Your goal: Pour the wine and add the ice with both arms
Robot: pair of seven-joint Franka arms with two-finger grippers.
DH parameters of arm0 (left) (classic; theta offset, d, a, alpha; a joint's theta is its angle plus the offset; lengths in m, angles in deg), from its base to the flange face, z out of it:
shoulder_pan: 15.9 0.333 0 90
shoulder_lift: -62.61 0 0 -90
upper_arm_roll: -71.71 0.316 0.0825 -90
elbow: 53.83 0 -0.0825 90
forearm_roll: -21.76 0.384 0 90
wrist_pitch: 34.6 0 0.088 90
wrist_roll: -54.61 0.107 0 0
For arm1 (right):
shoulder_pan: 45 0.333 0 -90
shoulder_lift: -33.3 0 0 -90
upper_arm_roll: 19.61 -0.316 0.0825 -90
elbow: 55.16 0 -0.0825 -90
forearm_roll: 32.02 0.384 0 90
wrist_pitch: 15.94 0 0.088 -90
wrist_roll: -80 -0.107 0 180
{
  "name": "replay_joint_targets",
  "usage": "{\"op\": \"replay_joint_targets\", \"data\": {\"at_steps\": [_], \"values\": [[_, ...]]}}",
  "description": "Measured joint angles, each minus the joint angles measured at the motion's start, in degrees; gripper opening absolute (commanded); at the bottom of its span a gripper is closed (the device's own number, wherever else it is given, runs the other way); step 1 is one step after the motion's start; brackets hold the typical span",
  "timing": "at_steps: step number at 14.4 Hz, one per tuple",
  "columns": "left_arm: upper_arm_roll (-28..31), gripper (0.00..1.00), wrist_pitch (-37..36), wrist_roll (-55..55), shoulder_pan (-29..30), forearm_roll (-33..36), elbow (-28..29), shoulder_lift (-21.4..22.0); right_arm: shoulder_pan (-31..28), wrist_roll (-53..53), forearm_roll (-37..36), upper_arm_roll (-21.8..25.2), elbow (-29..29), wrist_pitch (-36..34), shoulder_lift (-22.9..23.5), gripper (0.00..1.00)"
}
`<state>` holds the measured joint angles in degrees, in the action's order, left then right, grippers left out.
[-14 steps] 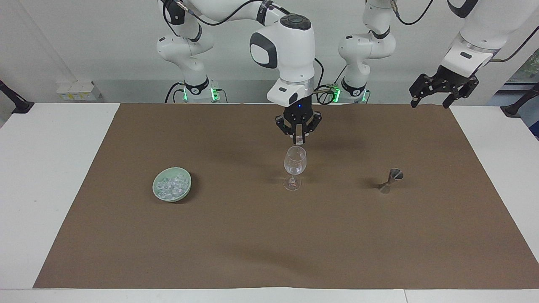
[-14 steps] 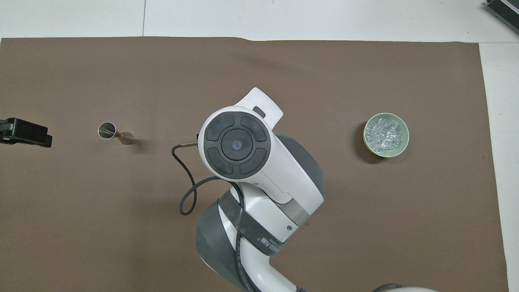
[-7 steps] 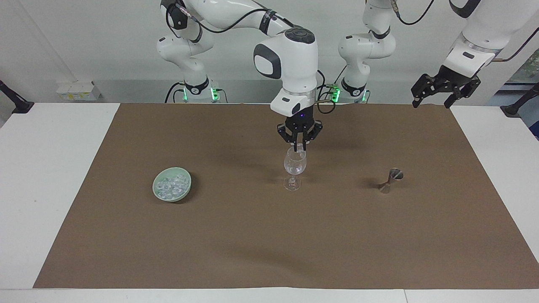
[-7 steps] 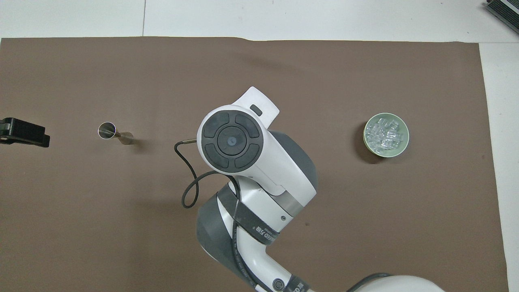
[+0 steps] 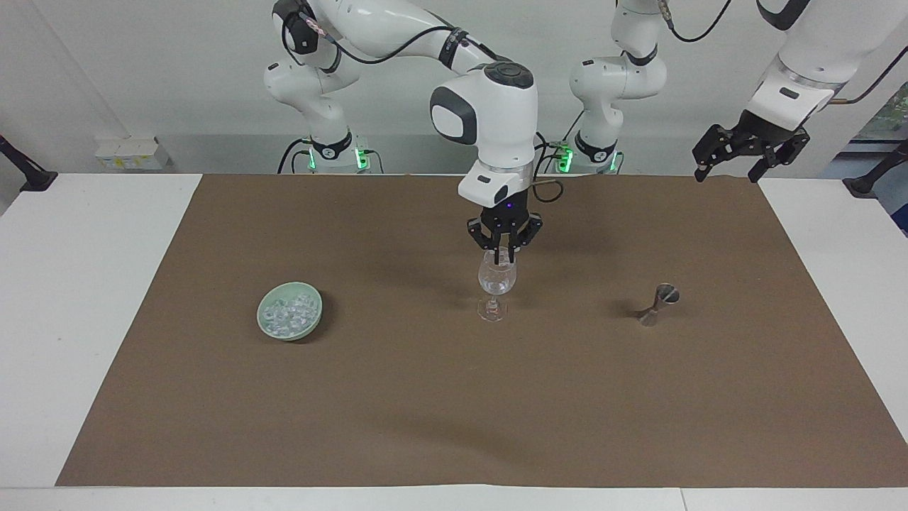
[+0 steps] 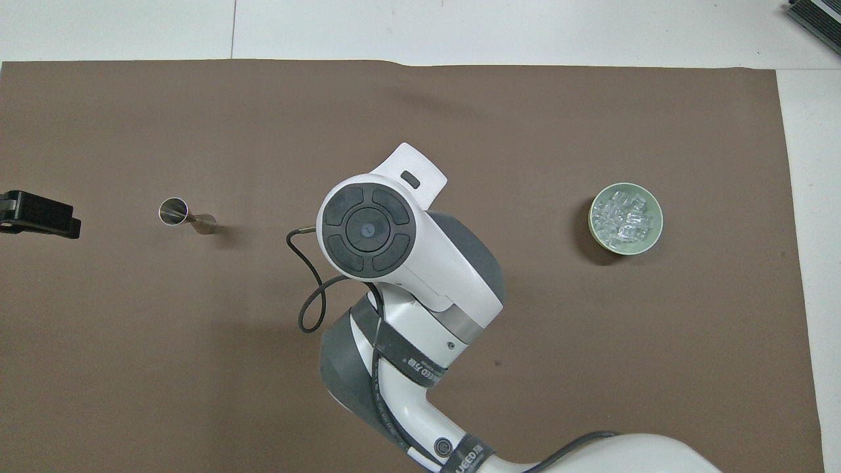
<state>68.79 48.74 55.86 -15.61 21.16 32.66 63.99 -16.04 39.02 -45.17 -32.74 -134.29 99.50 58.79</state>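
Ice [image 5: 289, 314] lies heaped in one pale green bowl [image 5: 314, 321] toward the right arm's end of the brown mat [image 5: 454, 411]; you cannot count the chunks. One wine glass [image 5: 496, 280] stands mid-mat, and from overhead you cannot see it at all, since the right arm's wrist covers it. The right gripper [image 5: 503, 254] sits at the glass's mouth, fingertips pressed together on a small pale piece that looks like ice. One metal measuring cup [image 5: 658, 301] stands toward the left arm's end. The left gripper [image 5: 731, 169] waits, raised over the left arm's end of the mat, fingers spread and holding nothing; overhead it is cut off at the frame edge. Lettering on the right arm's black band is partly hidden and unreadable.
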Motion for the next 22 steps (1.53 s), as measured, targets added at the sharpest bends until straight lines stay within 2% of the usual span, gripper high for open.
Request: {"op": "replay_joint_targets", "data": {"at_steps": [2,3,4,16,17,18,19,20,22], "values": [[0.00,1.00,0.00,0.00,0.00,0.00,0.00,0.00,0.01,0.00,-0.03,-0.01,-0.11,0.02,0.00,0.12],[0.00,1.00,0.00,0.00,0.00,0.00,0.00,0.00,0.02,0.00,-0.04,-0.01,-0.12,0.02,0.00,0.25],[0.00,1.00,0.00,0.00,0.00,0.00,0.00,0.00,0.04,0.00,-0.06,-0.02,-0.13,0.02,0.00,0.48],[0.00,1.00,0.00,0.00,0.00,0.00,0.00,0.00,0.16,-0.01,-1.59,-0.07,-0.05,-0.48,-0.12,0.47],[0.00,1.00,0.00,0.00,0.00,0.00,0.00,0.00,0.16,-0.06,-1.59,-0.06,0.02,-0.82,-0.26,0.50],[0.00,1.00,0.00,0.00,0.00,0.00,0.00,0.00,0.15,-0.53,-1.59,-0.05,0.20,-0.96,-0.46,0.64],[0.00,1.00,0.00,0.00,0.00,0.00,0.00,0.00,0.12,-1.61,-1.59,-0.04,0.34,-0.98,-0.89,0.89],[0.00,1.00,0.00,0.00,0.00,0.00,0.00,0.00,0.02,-2.32,-1.59,0.00,0.37,-1.16,-1.60,1.00],[0.00,1.00,0.00,0.00,0.00,0.00,0.00,0.00,-0.66,-2.52,-1.57,0.19,0.28,-2.35,-3.44,1.00]]}}
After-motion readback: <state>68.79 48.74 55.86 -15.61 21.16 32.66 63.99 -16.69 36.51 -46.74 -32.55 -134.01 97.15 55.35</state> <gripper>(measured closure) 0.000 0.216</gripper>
